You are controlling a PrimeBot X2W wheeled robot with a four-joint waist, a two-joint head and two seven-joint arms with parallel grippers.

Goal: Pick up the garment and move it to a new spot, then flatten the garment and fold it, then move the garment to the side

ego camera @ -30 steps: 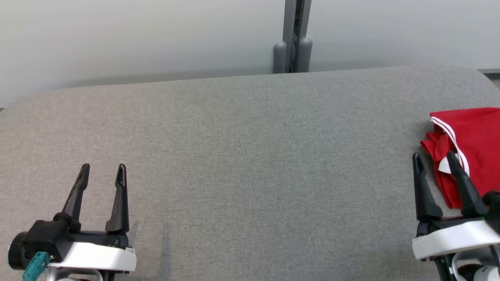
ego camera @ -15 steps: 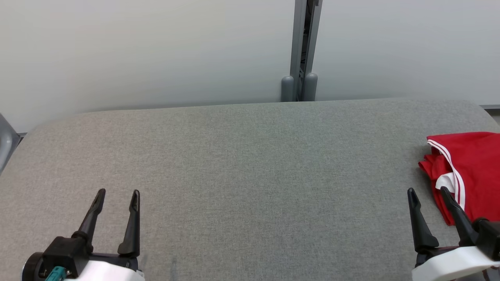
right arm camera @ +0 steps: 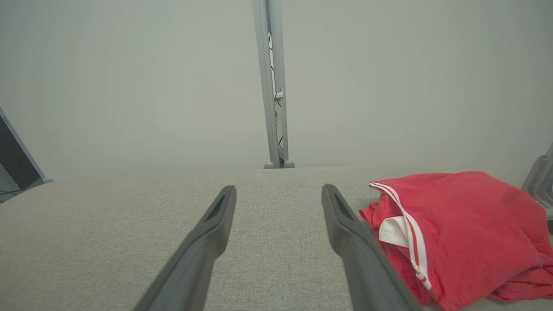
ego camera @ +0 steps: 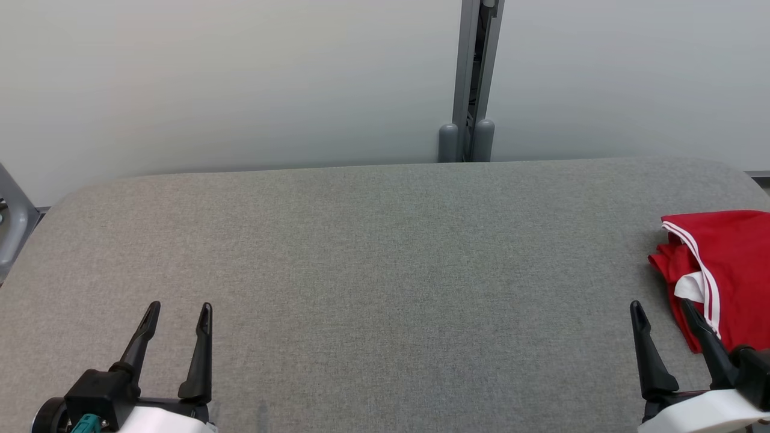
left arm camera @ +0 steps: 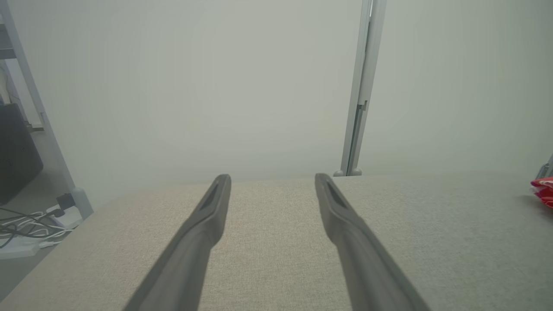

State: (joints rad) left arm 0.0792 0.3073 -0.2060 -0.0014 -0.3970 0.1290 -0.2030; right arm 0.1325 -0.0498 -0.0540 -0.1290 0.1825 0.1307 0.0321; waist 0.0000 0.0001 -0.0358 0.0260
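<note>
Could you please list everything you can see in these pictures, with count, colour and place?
garment: one, red with white stripes, lying in a heap at the right end of the table
table: one, grey fabric top, spanning the head view
wall: pale grey-white panels, behind the table
post: one, grey metal, upright between the wall panels at the table's far edge
frame: one, grey metal, past the table's left end
cables: several, black and white, on the floor at the left in the left wrist view
left gripper: one, dark fingers, open, over the table's near left
right gripper: one, dark fingers, open, beside the garment's near edge
</note>
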